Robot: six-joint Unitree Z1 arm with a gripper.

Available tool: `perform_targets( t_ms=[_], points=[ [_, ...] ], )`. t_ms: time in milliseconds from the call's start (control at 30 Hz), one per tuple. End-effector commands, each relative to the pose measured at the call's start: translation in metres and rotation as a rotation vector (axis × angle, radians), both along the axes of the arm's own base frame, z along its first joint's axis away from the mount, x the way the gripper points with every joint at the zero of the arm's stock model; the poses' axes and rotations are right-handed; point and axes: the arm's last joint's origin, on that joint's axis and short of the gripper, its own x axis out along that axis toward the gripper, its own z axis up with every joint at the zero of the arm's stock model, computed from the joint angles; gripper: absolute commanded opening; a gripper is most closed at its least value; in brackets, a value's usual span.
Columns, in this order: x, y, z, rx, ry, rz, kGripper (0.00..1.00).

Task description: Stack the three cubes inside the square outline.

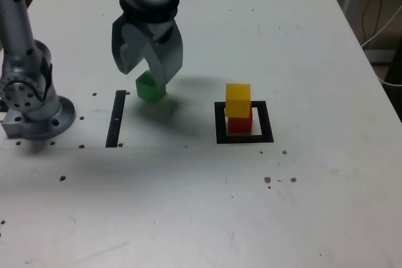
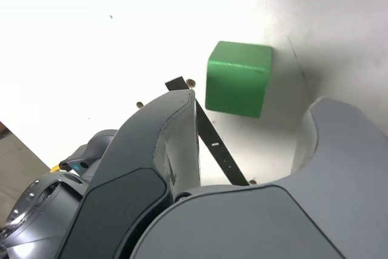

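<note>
- While the claw stands open and holds nothing, the green cube is on the table just below it.
- Toward the exterior view's right of the claw, the yellow cube rests on the red cube, inside the square outline.
- Near the claw, toward the exterior view's left, lies a black strip.
- Under the claw, the white table has small dark marks.
- Well apart from the claw, beyond the table, hangs a pale cable.
</note>
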Motion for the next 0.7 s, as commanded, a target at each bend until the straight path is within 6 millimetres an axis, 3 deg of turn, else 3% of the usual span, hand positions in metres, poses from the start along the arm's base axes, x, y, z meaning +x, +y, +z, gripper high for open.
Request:
perform_targets(
  t_ms=[0,667],
  points=[
    [0.001,0.000,-0.004,-0.016,0.023,-0.020,0.99],
    [0.008,0.016,-0.031,0.032,0.099,0.006,0.99]
  ],
)
